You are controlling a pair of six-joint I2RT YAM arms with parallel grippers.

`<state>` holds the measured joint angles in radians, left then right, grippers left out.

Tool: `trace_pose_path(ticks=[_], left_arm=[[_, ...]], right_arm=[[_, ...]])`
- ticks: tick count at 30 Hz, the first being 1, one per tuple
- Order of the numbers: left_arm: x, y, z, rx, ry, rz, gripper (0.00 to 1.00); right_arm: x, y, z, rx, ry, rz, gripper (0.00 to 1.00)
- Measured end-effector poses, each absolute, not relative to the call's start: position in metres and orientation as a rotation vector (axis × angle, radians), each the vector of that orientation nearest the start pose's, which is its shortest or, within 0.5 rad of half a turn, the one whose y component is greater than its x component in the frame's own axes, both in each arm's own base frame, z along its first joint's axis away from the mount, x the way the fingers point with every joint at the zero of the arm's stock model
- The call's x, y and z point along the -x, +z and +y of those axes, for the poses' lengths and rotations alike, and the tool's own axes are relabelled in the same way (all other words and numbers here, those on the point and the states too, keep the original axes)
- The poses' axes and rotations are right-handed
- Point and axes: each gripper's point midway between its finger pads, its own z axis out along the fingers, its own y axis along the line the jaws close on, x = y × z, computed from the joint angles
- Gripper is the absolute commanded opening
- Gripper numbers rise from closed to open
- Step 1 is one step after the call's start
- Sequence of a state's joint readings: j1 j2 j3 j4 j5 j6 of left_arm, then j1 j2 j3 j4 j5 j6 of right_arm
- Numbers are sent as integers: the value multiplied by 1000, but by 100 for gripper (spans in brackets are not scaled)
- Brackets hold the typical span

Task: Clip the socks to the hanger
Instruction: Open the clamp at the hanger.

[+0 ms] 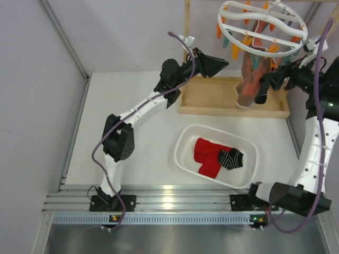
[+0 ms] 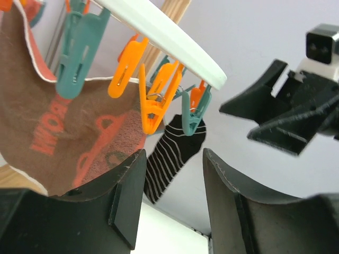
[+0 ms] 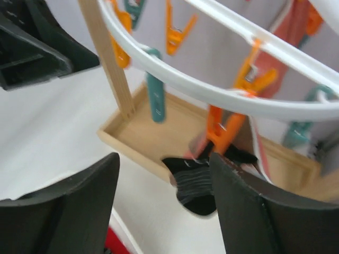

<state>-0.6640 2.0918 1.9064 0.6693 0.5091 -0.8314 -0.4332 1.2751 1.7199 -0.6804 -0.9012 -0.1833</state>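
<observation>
The white ring hanger (image 1: 262, 26) hangs at the back right with orange and teal clips. One black striped sock (image 1: 263, 94) dangles from a clip (image 3: 225, 127) beside a large salmon sock (image 1: 249, 79). Two red socks (image 1: 207, 151) and another striped sock (image 1: 231, 158) lie in the white basket (image 1: 185, 159). My left gripper (image 1: 223, 64) is raised left of the hanger, open and empty (image 2: 174, 159), facing the hanging striped sock (image 2: 169, 153). My right gripper (image 1: 266, 80) is open (image 3: 164, 159), its right finger (image 3: 249, 206) close beside that sock (image 3: 196, 182).
A wooden tray (image 1: 212, 98) lies under the hanger, with an upright wooden post (image 1: 187, 21) at its left end. The right arm's fingers (image 2: 280, 121) show across from the left wrist camera. Grey walls close in both sides.
</observation>
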Motion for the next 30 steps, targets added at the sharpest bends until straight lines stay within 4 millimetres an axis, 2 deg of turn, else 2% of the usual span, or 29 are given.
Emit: trace_pose_path(ticks=[5,8,15,21,30], left_arm=[[-416,431,-445,-393,-1554,1246,52],[-417,436,-437,-386,-1544,1242,52],[-412,445,-434,-391,-1544,1222,53],[-412,445,-435,-395,-1540,1221,53],[-415,445,-432,-395,-1528,1218,54]], right_arm=[[-327,415,59,482,486,1616,59],[-326,411,82,495,502,1578,59],[-353,419,91,438,434,1486,62],[-376,427,119,432,419,1406,62],[-417,410,120,329,303,1376,62]])
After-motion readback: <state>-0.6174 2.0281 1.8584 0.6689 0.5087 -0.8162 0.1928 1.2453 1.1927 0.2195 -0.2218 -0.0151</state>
